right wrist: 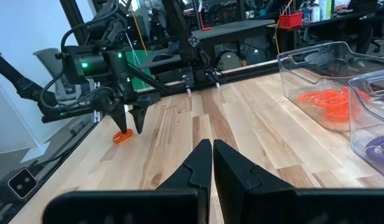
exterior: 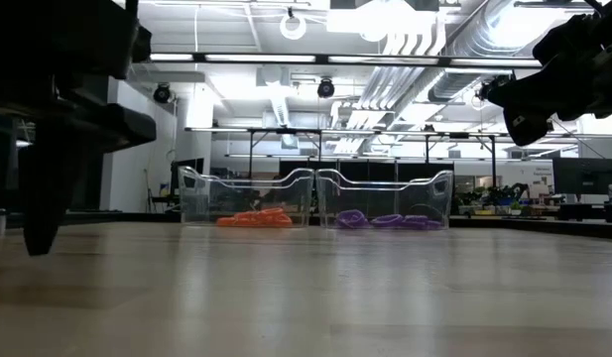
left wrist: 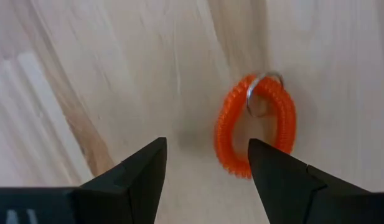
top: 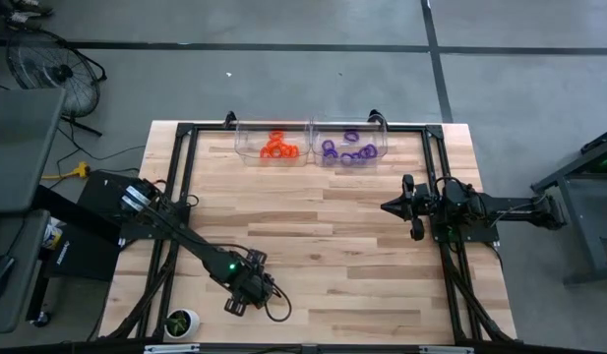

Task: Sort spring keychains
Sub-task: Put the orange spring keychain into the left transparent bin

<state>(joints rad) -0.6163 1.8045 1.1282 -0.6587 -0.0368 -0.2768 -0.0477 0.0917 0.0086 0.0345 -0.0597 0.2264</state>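
Note:
One orange spring keychain [left wrist: 255, 124] lies flat on the wood near the table's front left, a metal ring [left wrist: 264, 93] at one end. My left gripper [left wrist: 207, 165] points down just over it, open. The keychain lies off to one side, partly behind one fingertip [left wrist: 272, 171], and no touch shows. The right wrist view shows that gripper [right wrist: 132, 118] with the keychain [right wrist: 122, 136] beside its tips. Several orange keychains [top: 276, 148] fill the left clear bin and several purple ones [top: 348, 151] the right bin. My right gripper [right wrist: 211, 155] waits shut at the table's right, held level.
The two clear bins [top: 311, 128] stand side by side at the far edge. A black frame rail [top: 181, 187] runs round the tabletop. A small white pot [top: 182, 322] sits at the front left corner. Bare wood [top: 323, 246] lies between the arms.

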